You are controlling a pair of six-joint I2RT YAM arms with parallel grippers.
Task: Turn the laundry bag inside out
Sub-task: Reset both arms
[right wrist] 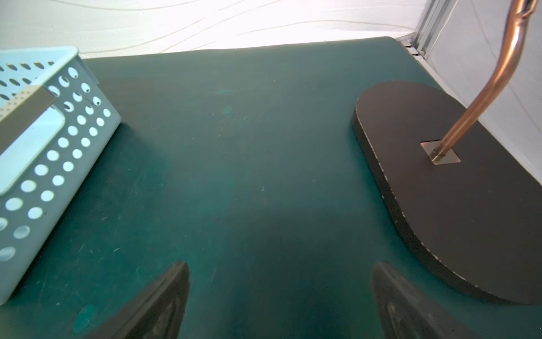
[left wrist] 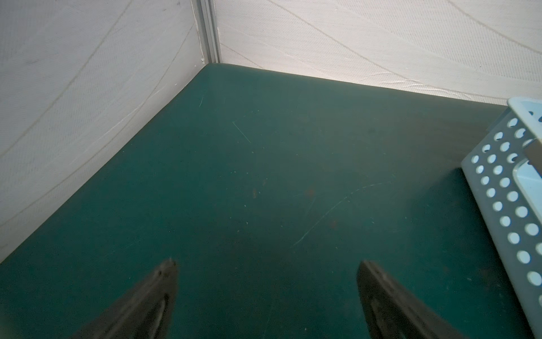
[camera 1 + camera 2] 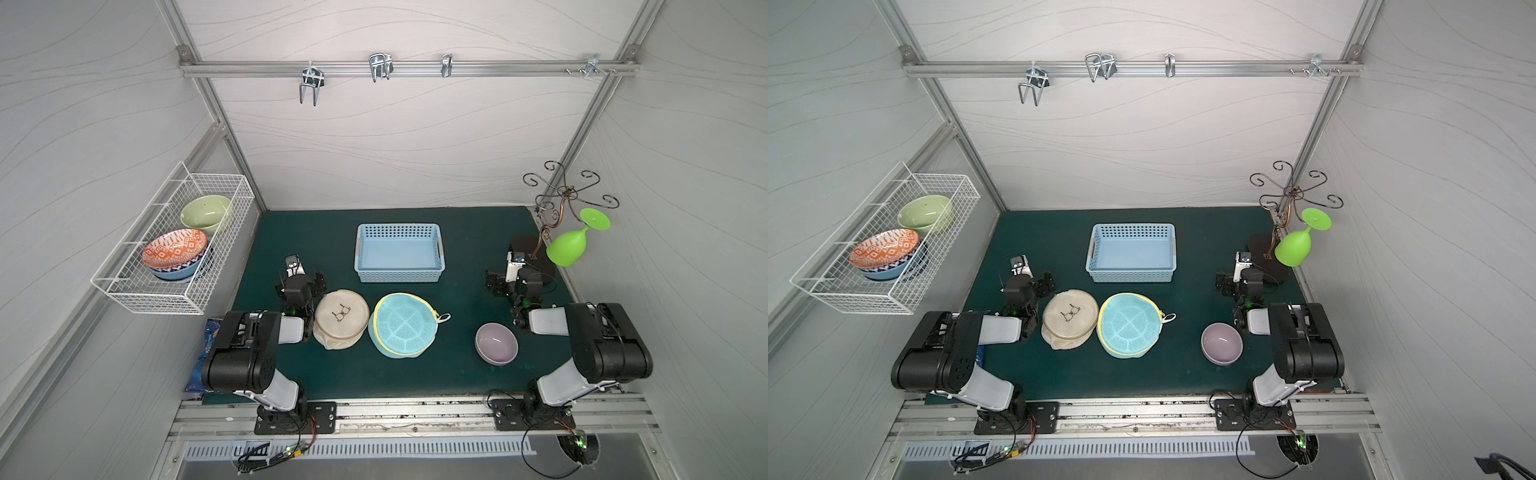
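Observation:
Two round mesh laundry bags lie flat on the green mat in both top views. The blue laundry bag (image 3: pixel 405 326) (image 3: pixel 1129 326) has yellow trim and a small loop on its right side. The beige laundry bag (image 3: pixel 341 328) (image 3: pixel 1067 332) lies just left of it, with a pair of glasses (image 3: pixel 341 312) printed on top. My left gripper (image 3: pixel 299 272) (image 2: pixel 267 264) is open over bare mat, behind and left of the beige bag. My right gripper (image 3: pixel 509 274) (image 1: pixel 281 265) is open over bare mat, far right of the bags. Neither wrist view shows a bag.
A light blue perforated basket (image 3: pixel 399 226) (image 2: pixel 504 187) (image 1: pixel 58 141) stands behind the bags. A purple bowl (image 3: pixel 496 343) sits front right. A metal stand's dark base (image 1: pixel 454 190) holds a hanging green glass (image 3: pixel 569 245). A wire rack (image 3: pixel 124 286) with bowls hangs on the left wall.

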